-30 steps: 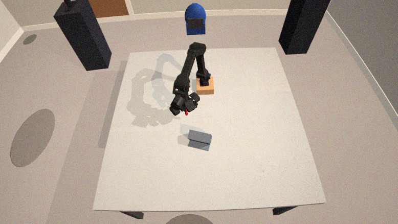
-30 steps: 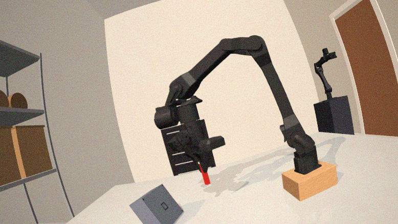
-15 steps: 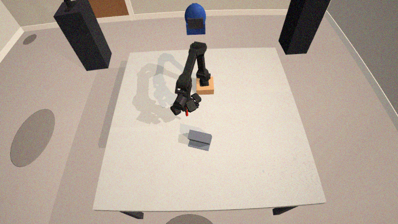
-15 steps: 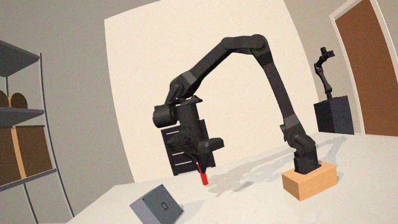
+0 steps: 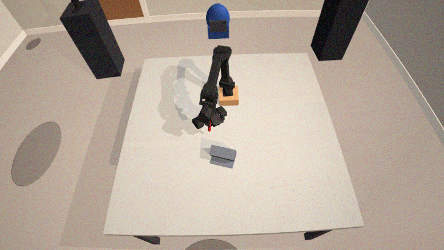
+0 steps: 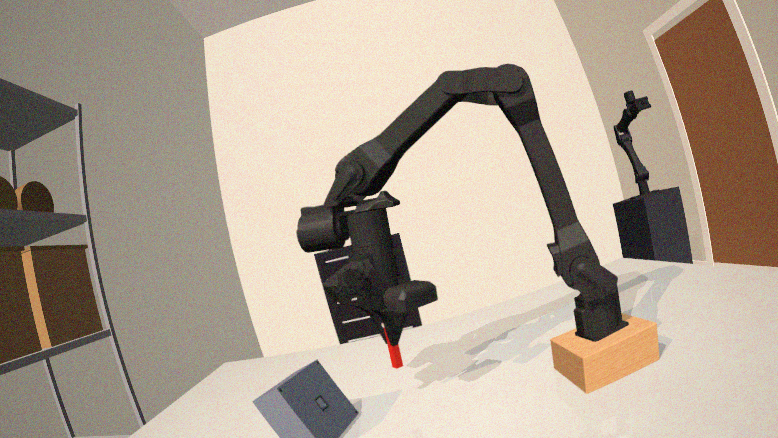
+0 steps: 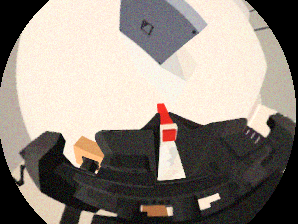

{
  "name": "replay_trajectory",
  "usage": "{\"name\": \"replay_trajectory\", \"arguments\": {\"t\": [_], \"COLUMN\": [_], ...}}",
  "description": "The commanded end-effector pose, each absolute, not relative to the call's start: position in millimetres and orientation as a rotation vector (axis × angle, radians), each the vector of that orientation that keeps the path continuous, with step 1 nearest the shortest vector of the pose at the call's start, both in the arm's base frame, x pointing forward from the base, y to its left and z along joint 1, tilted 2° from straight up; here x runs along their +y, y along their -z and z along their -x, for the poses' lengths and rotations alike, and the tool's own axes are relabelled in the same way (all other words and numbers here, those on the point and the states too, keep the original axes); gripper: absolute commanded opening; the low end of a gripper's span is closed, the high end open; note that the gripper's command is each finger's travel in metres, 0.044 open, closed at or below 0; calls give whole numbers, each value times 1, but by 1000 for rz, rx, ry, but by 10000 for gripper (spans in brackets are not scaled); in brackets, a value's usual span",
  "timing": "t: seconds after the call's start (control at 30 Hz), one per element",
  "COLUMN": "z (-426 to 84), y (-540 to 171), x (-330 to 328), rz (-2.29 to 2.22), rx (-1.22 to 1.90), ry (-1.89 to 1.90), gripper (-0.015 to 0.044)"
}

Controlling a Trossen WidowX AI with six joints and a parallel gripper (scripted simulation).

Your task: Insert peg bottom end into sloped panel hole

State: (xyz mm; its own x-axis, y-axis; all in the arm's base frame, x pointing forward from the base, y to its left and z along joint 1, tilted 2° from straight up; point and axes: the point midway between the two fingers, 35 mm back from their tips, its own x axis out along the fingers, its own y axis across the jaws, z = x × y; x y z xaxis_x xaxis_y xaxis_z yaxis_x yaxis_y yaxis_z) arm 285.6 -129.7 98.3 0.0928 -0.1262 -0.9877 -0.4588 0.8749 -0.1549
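The red peg (image 5: 209,127) (image 6: 396,358) (image 7: 169,135) is roughly upright with a slight lean in the exterior view. Its top end looks four-sided with a pale rim in the wrist view. My gripper (image 5: 209,123) (image 6: 393,341) (image 7: 163,115) is shut on the peg's upper part, and the peg's bottom end hangs clear below the fingers, a little above the table. The grey sloped panel (image 5: 223,151) (image 6: 300,392) (image 7: 167,37) stands apart from the peg. Its small four-sided hole (image 6: 321,402) (image 7: 147,27) shows in its face; the hole's inside is hidden.
The pale table (image 5: 263,186) (image 6: 468,408) carries my arm's wooden base block (image 5: 229,101) (image 6: 609,356) (image 7: 89,147), behind the gripper. Dark pillars and a blue chair-like object (image 5: 218,15) stand beyond the table. Shelves (image 6: 40,220) stand to the left in the exterior view.
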Motion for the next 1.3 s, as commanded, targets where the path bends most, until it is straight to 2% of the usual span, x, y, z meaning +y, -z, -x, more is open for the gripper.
{"name": "replay_trajectory", "arguments": {"t": [0.0, 1.27], "z": [-287, -300], "y": [-99, -85], "x": [-127, -104], "rz": [499, 507], "rx": [1458, 1337], "ry": [-224, -11], "gripper": [0, 0]}}
